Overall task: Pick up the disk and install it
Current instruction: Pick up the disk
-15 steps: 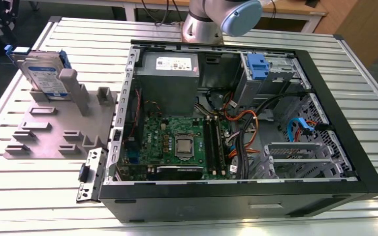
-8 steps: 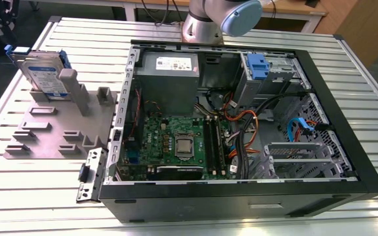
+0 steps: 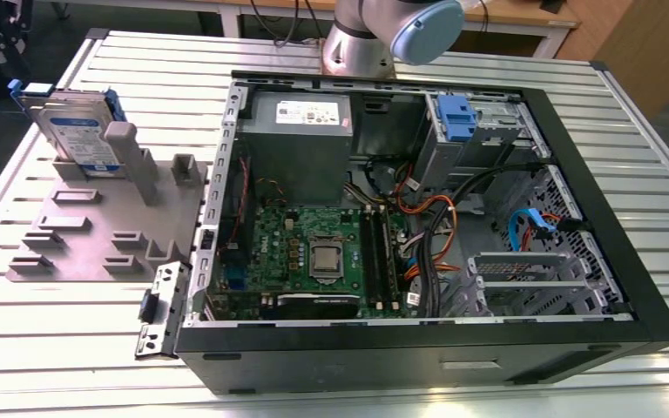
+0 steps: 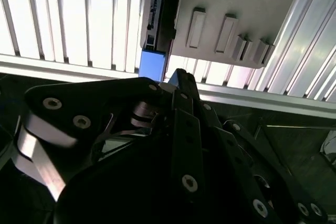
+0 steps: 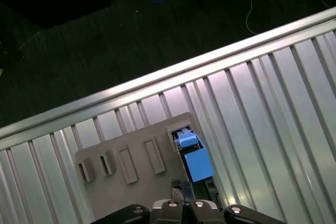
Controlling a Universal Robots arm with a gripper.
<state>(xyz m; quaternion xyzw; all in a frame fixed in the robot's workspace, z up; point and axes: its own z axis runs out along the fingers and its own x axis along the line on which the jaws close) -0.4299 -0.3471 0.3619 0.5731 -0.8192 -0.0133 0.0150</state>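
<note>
The disk stands upright on its edge in a slot of the grey fixture on the exterior view's left, with its white-and-blue label facing out and blue rails on its edges. The first wrist view looks down on the disk's blue rail and the fixture, with my gripper just above them. In the second wrist view the disk is seen edge-on with its blue end directly ahead of my gripper. The gripper holds nothing that I can see.
An open black computer case lies on the slatted metal table, showing a motherboard, cables, a grey power supply and a drive bay with a blue latch. The arm's base stands behind the case. The table edge runs close to the fixture.
</note>
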